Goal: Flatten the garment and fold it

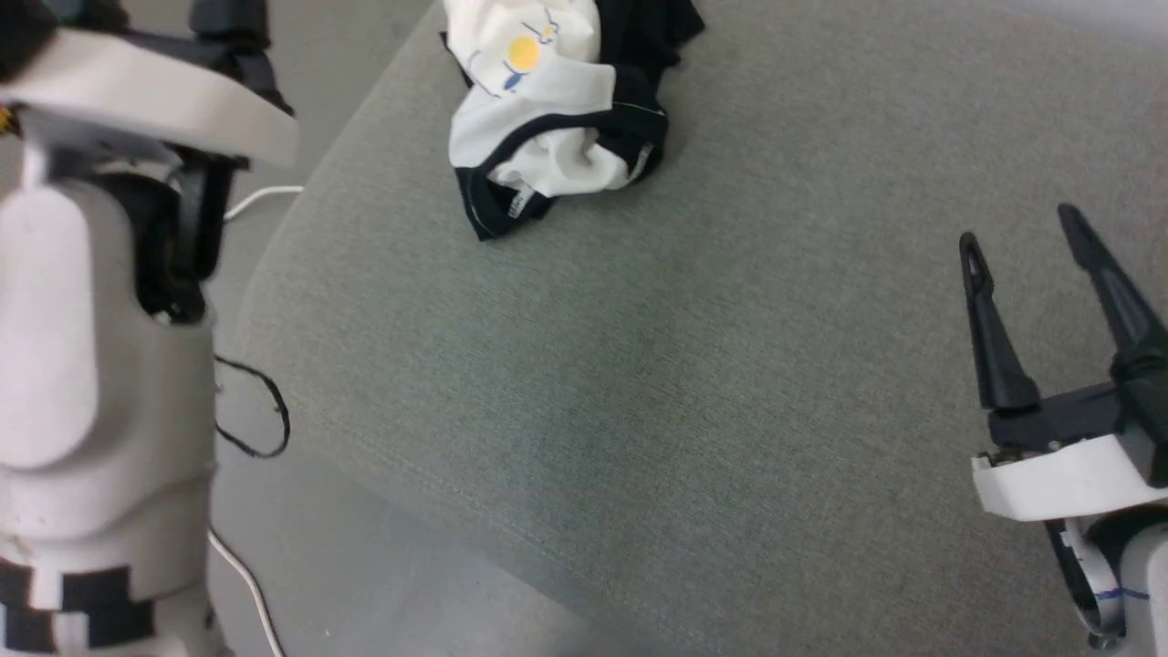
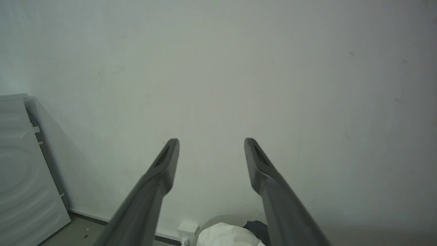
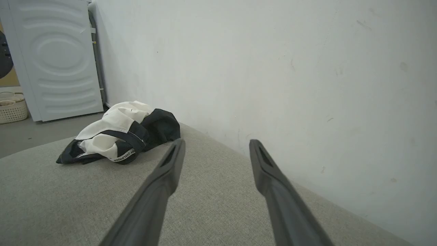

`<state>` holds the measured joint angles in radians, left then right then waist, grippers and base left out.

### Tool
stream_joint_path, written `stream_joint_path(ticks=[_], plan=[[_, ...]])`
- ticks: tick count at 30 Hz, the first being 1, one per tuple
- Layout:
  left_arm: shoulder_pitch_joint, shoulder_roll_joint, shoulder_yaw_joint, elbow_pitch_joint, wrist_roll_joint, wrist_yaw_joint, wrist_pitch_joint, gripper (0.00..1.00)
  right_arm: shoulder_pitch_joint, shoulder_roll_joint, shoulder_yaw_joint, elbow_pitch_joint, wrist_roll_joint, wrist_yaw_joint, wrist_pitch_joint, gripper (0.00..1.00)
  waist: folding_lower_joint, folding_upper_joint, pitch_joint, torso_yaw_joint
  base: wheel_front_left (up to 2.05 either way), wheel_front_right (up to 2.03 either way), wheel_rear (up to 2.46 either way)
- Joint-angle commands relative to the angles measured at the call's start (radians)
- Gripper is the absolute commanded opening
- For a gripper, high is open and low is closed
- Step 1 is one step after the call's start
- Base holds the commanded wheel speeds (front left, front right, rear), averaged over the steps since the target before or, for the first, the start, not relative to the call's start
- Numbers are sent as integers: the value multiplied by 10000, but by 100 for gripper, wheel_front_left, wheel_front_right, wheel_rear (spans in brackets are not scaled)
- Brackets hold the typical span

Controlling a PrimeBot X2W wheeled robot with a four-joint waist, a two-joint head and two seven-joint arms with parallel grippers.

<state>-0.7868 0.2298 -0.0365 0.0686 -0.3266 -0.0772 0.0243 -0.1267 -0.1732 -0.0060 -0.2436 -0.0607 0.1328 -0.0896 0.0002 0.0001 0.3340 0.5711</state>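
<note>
The garment [image 1: 557, 109], where does it lie? asks the first.

Crumpled in a heap on the grey cushioned surface [image 1: 639, 383], at the far end in the head view, says the second. White cloth with black sleeves and collar bunched together, and a small yellow-and-blue print [image 1: 523, 57] facing up.

First: And from the right wrist?

Second: The same heap [image 3: 116, 135], ahead and to the left of the fingers, with a lettered white tape [image 3: 123, 158] showing at its near edge. I cannot read the letters in full.

First: Is anything touching it?

Second: No. The right gripper [image 1: 1018, 226] hangs over the near right part of the surface, well apart from the heap, its two dark fingers spread wide with nothing between them. Its own camera shows them [image 3: 217, 141] parted over bare grey fabric.

First: The left one?

Second: The left gripper [image 2: 211, 140] points at a pale wall [image 2: 239, 68], fingers splayed and empty. A white and dark lump [image 2: 227, 236] sits at the bottom edge between them, probably the shirt.

First: Around that?

Second: A white ribbed appliance [image 3: 58, 61] stands against the wall beyond the surface, with a pale basket [image 3: 12, 111] beside it. A black cable [image 1: 265, 420] and a white cable [image 1: 265, 193] lie on the floor to the left.
</note>
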Motion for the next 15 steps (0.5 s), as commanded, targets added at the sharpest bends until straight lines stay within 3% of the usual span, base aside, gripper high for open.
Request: stream_joint_path(ticks=[1, 8, 15], plan=[[-366, 211, 64, 342, -25, -6, 231, 100, -208, -142, 44, -276, 66, -21, 112, 100, -2, -1, 1058, -664, 0, 0, 0], [-1498, 1023, -139, 2087, -314, -280, 1753, 100, -536, -651, 243, -1638, 208, -21, 780, 100, -2, -1, 1970, -1189, 0, 0, 0], [-1966, 1436, -54, 3213, -1153, -407, 3186, 100, -1037, -990, 353, -2766, 315, -21, 1214, 100, -2, -1, 2781, -1823, 0, 0, 0]])
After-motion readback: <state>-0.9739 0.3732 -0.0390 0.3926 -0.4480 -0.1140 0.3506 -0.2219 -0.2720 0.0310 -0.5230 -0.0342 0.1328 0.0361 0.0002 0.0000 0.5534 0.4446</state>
